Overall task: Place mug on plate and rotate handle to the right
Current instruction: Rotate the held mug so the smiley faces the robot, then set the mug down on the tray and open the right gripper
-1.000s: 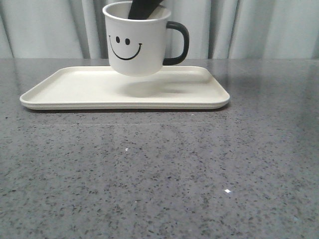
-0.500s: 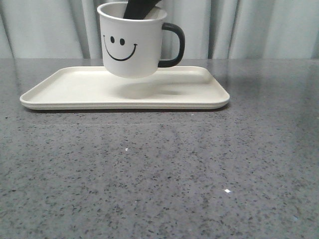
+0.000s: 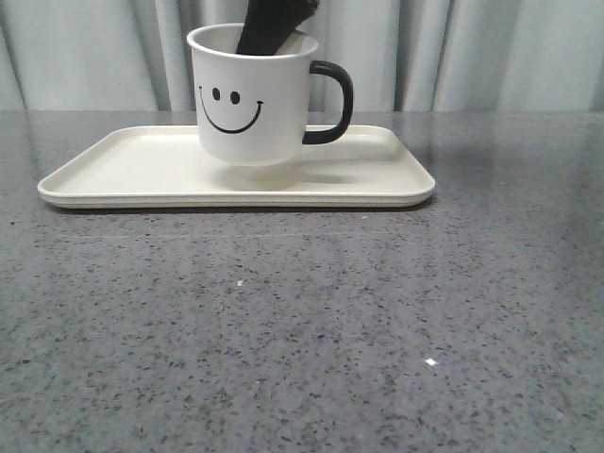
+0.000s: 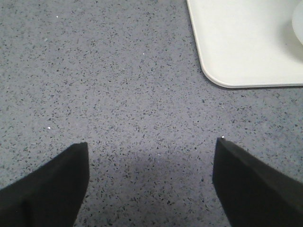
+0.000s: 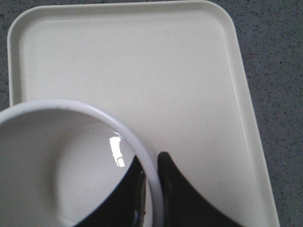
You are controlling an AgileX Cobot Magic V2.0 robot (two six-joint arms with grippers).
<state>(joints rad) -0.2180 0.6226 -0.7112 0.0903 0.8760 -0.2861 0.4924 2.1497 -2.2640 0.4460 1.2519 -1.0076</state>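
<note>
The white mug [image 3: 250,104] with the smiley face turned to the camera is over the middle of the cream plate [image 3: 123,165], its base at or just above the surface. Its black handle [image 3: 338,99] points right. My right gripper [image 3: 267,26] comes down from above and is shut on the mug's rim, one finger inside and one outside, as the right wrist view [image 5: 150,158] shows over the mug [image 5: 57,161] and plate [image 5: 142,61]. My left gripper [image 4: 151,142] is open and empty over the bare table, near a corner of the plate [image 4: 246,42].
The grey speckled table [image 3: 302,330] stretches in front of the plate. Pale curtains [image 3: 491,57] hang behind the table's far edge.
The mug, held by the right gripper, has come down towards the plate, after drifting slightly left and towards the camera. The handle still points right.
</note>
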